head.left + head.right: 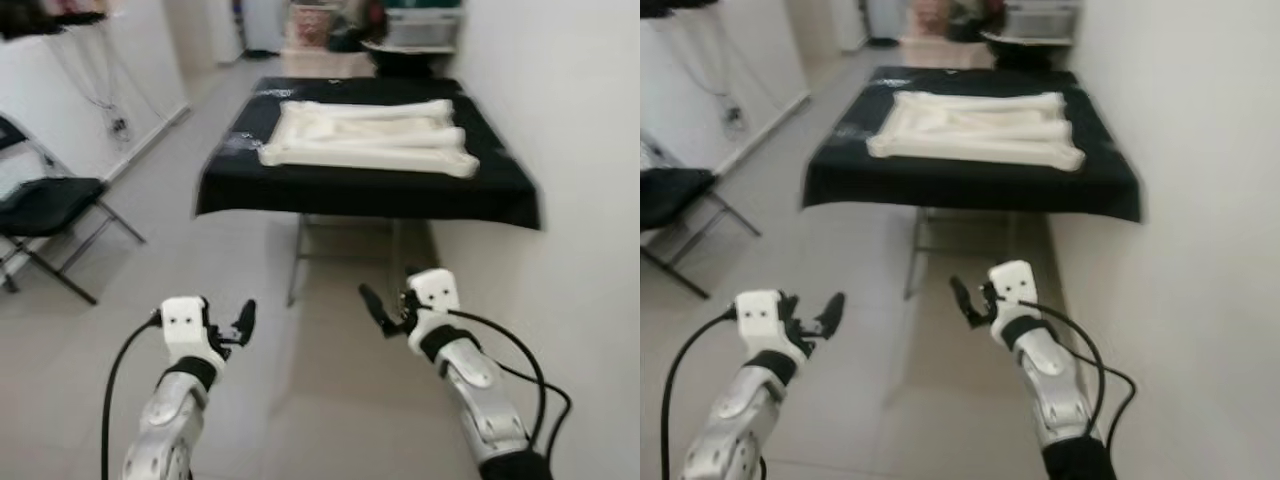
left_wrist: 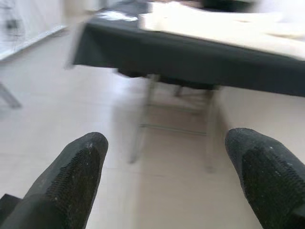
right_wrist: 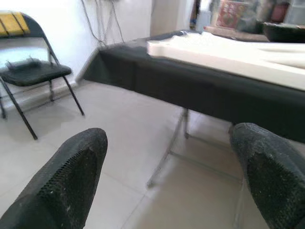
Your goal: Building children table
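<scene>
jaws wide apart and empty on both the left gripper (image 1: pixel 243 322) and right gripper (image 1: pixel 375 306), held out over the floor (image 1: pixel 260 300), well short of the black tabletop (image 1: pixel 300 190). pale table parts (image 1: pixel 370 135) lie across its middle. smart play here: close in square to the near edge, stop steady, then reach.

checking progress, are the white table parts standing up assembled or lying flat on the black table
Lying flat. The white table parts rest side by side on the black table, none upright. Both claws, left and right, are open and away from them.
</scene>
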`<state>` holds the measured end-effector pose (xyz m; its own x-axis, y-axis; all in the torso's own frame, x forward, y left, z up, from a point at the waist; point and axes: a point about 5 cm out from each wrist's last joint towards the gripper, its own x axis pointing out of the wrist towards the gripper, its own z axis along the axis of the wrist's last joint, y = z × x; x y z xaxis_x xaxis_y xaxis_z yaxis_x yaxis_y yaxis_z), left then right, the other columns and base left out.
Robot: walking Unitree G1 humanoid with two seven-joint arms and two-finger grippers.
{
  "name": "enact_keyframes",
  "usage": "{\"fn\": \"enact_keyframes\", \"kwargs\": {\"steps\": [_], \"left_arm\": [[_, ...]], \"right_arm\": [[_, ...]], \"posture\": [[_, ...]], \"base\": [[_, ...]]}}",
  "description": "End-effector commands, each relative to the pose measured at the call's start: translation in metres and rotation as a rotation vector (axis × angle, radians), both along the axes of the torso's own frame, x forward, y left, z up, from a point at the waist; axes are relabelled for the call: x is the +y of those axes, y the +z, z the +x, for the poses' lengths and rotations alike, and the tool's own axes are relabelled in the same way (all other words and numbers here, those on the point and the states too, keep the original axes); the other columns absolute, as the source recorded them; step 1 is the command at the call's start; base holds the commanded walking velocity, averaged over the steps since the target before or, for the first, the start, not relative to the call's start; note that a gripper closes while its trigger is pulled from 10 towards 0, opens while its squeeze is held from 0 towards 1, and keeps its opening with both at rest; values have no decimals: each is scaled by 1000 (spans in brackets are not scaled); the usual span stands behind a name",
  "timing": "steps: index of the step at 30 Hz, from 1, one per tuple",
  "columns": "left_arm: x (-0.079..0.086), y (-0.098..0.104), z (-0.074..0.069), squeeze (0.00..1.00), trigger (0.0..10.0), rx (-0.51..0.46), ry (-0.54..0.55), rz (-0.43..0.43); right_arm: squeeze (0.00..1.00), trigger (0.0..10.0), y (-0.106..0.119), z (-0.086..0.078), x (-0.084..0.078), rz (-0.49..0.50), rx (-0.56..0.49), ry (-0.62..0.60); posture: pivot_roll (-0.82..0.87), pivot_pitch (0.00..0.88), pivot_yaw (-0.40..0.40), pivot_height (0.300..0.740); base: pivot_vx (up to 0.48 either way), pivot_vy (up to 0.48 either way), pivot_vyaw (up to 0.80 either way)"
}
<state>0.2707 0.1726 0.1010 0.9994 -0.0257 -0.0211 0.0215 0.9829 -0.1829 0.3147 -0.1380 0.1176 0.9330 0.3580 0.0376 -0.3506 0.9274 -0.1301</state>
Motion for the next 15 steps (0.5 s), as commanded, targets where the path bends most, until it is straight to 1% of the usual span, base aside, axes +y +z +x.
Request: {"fn": "enact_keyframes", "kwargs": {"steps": [1,2,4,7,9,10,15], "left_arm": [[-7,3,3,0,10000,-1,-42,13],[-9,3,5,0,10000,8,-59,21],[-9,3,5,0,10000,8,-59,21],[-12,3,7,0,10000,14,-96,42],[-12,3,9,0,10000,13,-99,43],[-12,5,12,0,10000,6,-102,37],[-14,11,19,0,10000,-13,-111,23]], "right_arm": [[0,10000,-7,-3,-9,-18,34,-22],[0,10000,-7,-2,-7,-10,34,-10],[0,10000,-7,-2,-7,-10,34,-10],[0,10000,-8,0,-8,4,57,-28],[0,10000,-7,1,-8,19,56,-34],[0,10000,-6,2,-10,44,57,-41],[0,10000,-4,4,-8,51,56,-24]], "posture": [[-11,0,11,740],[-15,0,18,740],[-15,0,18,740],[-15,0,19,740],[-15,0,17,740],[-11,0,13,740],[-8,0,11,740]], "base": [[364,0,800],[364,0,0],[364,0,0],[360,0,0],[360,0,0],[360,0,0],[355,0,0]]}}
